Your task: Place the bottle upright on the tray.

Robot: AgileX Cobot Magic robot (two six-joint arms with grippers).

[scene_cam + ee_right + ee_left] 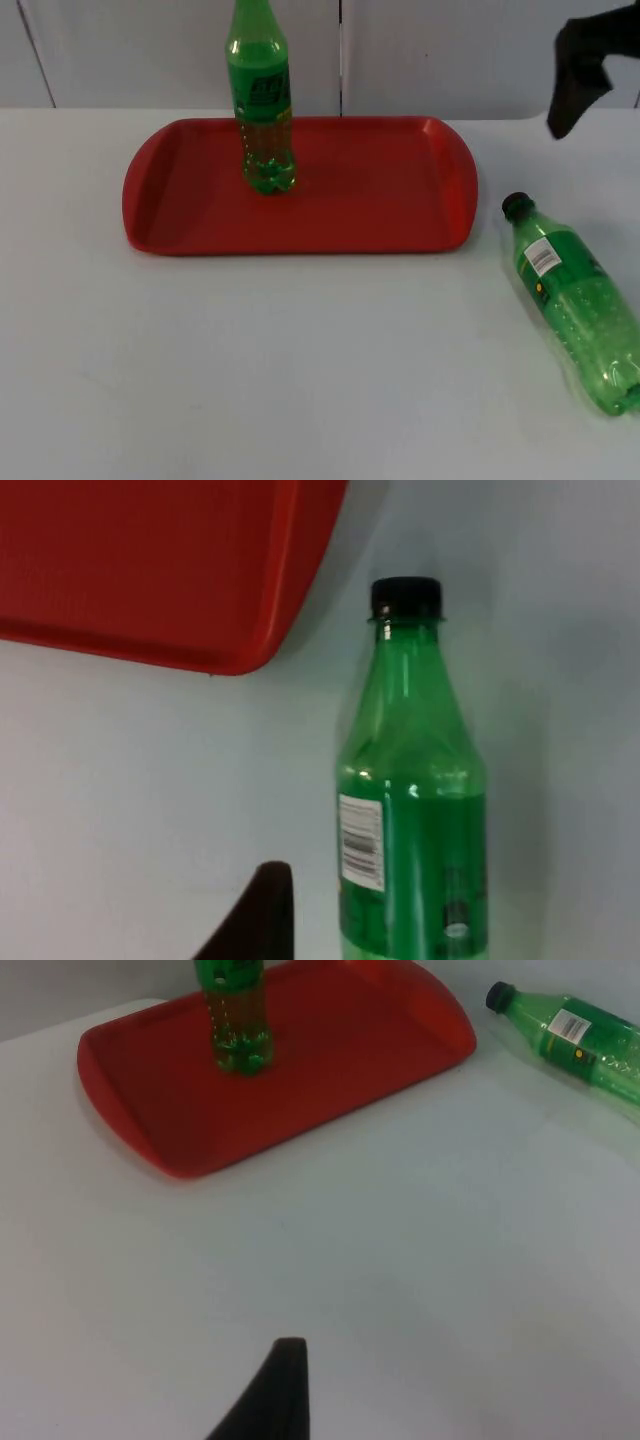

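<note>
A red tray (pixel 380 215) lies at the back middle of the table. One green bottle (pixel 262 110) stands upright on its left half, also seen in the left wrist view (pixel 238 1020). A second green bottle (pixel 578 300) with a black cap lies on its side on the table to the right of the tray, cap toward the tray; the right wrist view looks along this bottle (pixel 415 810). My right gripper (pixel 577 85) hangs high at the back right, behind the lying bottle and apart from it. My left gripper (pixel 272 1400) is over bare table in front of the tray (pixel 330 1090), holding nothing.
The grey partition wall (pixel 450 50) closes the table right behind the tray. White table top (pixel 300 370) spreads in front of the tray. The lying bottle (pixel 575 1040) rests near the table's right side, a short gap from the tray's right rim (pixel 290 600).
</note>
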